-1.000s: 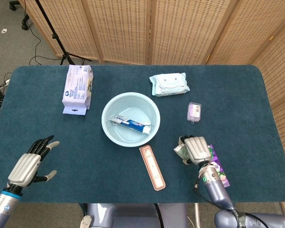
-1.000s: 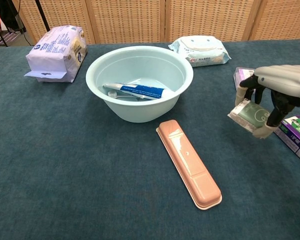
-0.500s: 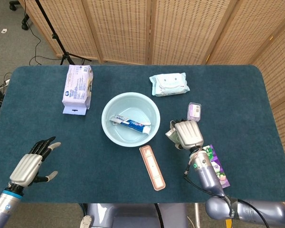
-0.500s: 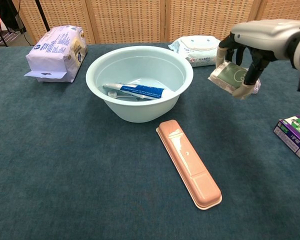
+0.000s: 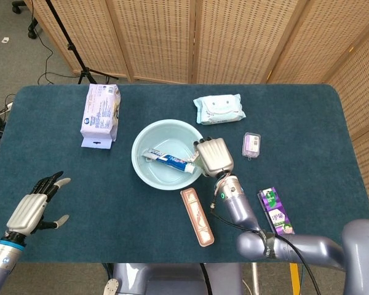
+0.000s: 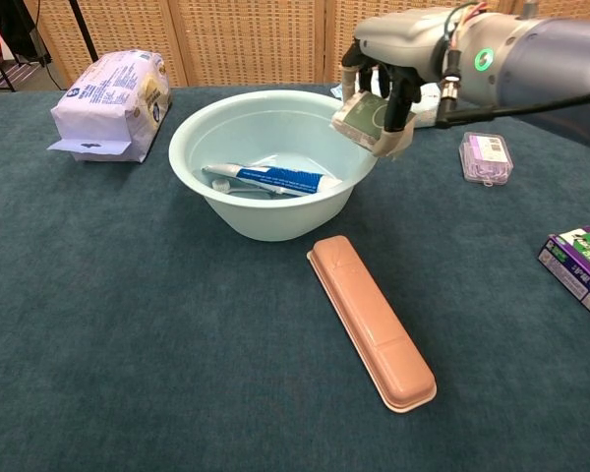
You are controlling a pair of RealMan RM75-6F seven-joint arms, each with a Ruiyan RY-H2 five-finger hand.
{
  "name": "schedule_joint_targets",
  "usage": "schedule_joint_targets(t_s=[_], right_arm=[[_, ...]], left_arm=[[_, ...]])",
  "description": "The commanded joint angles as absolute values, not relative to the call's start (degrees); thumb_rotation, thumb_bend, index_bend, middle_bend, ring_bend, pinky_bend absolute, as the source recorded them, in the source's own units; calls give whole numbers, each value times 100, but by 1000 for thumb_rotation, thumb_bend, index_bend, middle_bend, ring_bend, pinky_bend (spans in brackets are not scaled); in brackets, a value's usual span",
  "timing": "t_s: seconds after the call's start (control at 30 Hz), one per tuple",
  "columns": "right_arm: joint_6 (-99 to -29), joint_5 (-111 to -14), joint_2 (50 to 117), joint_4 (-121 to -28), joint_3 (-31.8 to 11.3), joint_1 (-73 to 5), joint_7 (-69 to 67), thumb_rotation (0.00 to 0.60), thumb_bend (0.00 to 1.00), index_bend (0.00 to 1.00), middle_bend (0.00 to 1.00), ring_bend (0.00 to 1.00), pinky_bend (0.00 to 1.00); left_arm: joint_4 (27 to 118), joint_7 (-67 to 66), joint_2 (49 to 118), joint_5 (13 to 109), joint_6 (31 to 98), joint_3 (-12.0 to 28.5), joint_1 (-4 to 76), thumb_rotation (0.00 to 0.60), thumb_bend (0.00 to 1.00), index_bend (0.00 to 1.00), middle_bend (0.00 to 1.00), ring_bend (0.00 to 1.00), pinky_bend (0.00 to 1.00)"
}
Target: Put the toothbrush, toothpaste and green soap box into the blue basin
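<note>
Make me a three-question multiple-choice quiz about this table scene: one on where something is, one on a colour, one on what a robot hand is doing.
1. Where is the toothpaste?
A. In the basin
B. On the wipes pack
C. Beside the purple carton

2. What colour is the long case in front of the basin?
A. Green
B. Pink
C. Black

3. What is the right robot hand doing?
A. Resting empty
B. Pressing the case
C. Holding the soap box at the basin's rim

Answers: 1 A, the tube lies inside the bowl. 2 B, salmon-pink lid. 3 C, its fingers grip the box.

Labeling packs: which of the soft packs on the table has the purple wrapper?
The purple tissue pack at the far left beside the basin. The other, the wet wipes pack behind the basin, is pale blue-white.
</note>
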State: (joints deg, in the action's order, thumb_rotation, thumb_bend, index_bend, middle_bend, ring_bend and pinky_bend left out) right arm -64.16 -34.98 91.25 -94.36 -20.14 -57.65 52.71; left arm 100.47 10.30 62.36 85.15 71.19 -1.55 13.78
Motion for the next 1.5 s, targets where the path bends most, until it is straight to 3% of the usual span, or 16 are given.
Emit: schedule_joint_targets(t_s=[0.03, 0.3, 0.4, 0.57, 0.67, 1.1, 1.3, 1.5], right_arm=[[-6306, -3422, 9357, -9168, -2070, -6007, 5318, 600, 156, 623, 429, 385, 538], [-6220, -3381, 9759, -8647, -2116, -6436, 5305, 600, 156, 623, 427, 386, 538], [-6203, -3354, 9835, -8583, -2087, -6487, 5253, 600, 151, 610, 376, 360, 538], [-6158, -3020, 9719, -8749, -2000, -6550, 5464, 600, 110, 355, 81, 51, 339], [-6114, -3140, 9661, -8778, -2014, -6532, 5254, 600, 105, 245, 9, 0, 299], [-6408, -3443, 9280, -9211, -1919, -6393, 4943, 600, 64, 205, 0, 0, 220], [-6874, -3629, 8498, -10364, -1624, -5773, 4654, 600, 80, 205, 0, 0, 220], [-7395, -4541, 7695, -11411, -1010, -4794, 3809, 600, 71, 205, 0, 0, 220]], left_arm=[[10022, 1090, 6214, 8496, 7094, -148, 1383, 600, 255, 139, 0, 0, 18], [9984, 1197, 6185, 8457, 7039, -125, 1402, 600, 255, 139, 0, 0, 18], [9975, 1194, 6188, 8442, 7044, -114, 1399, 600, 256, 139, 0, 0, 18], [9981, 1168, 6198, 8448, 7044, -116, 1394, 600, 256, 139, 0, 0, 18], [9982, 1137, 6209, 8443, 7027, -119, 1399, 600, 256, 139, 0, 0, 18], [10028, 1046, 6205, 8507, 7144, -120, 1350, 600, 256, 139, 0, 0, 18], [10047, 1025, 6179, 8515, 7268, -87, 1303, 600, 256, 139, 0, 0, 18], [10091, 829, 6218, 8574, 7344, -106, 1268, 600, 255, 139, 0, 0, 19]])
